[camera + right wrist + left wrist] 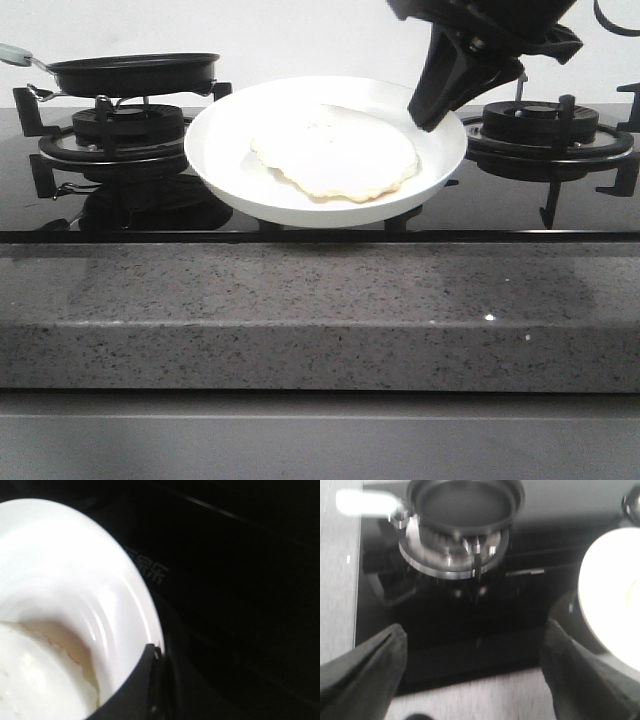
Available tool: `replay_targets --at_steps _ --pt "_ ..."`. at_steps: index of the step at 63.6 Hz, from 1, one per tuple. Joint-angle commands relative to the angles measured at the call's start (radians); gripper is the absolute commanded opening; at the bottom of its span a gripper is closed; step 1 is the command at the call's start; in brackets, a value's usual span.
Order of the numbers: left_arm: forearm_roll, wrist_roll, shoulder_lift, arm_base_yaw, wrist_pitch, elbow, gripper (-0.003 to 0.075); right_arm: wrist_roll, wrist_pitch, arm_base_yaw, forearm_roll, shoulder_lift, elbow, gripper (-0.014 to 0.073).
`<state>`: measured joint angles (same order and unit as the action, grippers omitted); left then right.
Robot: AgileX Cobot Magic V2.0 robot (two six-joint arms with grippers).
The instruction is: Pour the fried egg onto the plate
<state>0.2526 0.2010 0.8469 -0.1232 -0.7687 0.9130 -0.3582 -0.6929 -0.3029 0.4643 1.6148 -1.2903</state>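
The white plate point(225, 135) hangs tilted toward the front between the two burners, with the fried egg point(335, 155) lying flat in it. My right gripper point(428, 115) is shut on the plate's right rim. In the right wrist view a dark finger point(145, 685) clamps the plate's rim point(65, 570), with the browned edge of the egg point(30, 680) beside it. The left gripper point(475, 670) is open with nothing between its fingers, over the stove's front edge. It faces the empty black frying pan point(462, 502), and the plate point(610, 595) shows at one side.
The frying pan point(135, 72) rests on the left burner point(110, 135), its pale handle point(15, 52) pointing left. The right burner point(540, 125) has raised black grates. A speckled grey counter edge point(320, 310) runs along the front of the glass cooktop.
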Motion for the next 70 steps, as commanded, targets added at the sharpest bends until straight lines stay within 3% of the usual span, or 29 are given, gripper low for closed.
replay_targets --at_steps 1,33,54,70 --pt "0.012 -0.013 -0.060 -0.006 0.078 -0.019 0.0547 -0.007 0.042 0.002 0.018 -0.042 -0.024 -0.0068" --pt "0.012 -0.013 -0.098 -0.006 0.078 -0.036 0.0546 -0.006 0.046 0.009 0.019 -0.042 -0.059 -0.0068" --pt "0.012 -0.013 -0.098 -0.006 0.086 -0.036 0.0546 0.049 -0.050 0.101 0.026 0.047 -0.338 -0.0068" --pt "0.012 -0.013 -0.098 -0.006 0.091 -0.036 0.0546 0.060 -0.113 0.107 0.060 0.192 -0.537 -0.0068"
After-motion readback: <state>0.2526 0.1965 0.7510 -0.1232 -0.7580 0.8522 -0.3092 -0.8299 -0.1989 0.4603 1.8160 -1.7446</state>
